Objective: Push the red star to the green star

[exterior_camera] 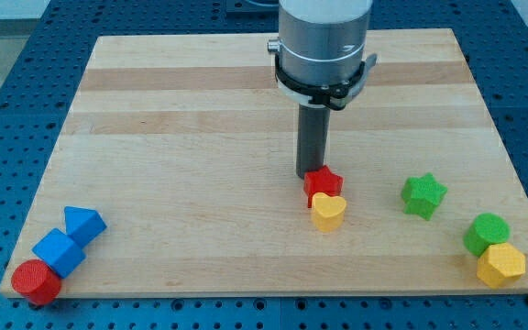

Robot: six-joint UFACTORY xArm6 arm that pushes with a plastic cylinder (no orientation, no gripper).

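Camera view: red star [323,182] against my tip [309,176]

1. The arm enters from the view's top, just right of centre, as a broad grey cylinder cut off by the frame's edge.
2. A dark ring clamp circles the cylinder's lower end.
3. Below the clamp a straight dark rod hangs upright.
4. My tip [312,176] sits low on the rod's end, at the middle of the view, pointing straight down.
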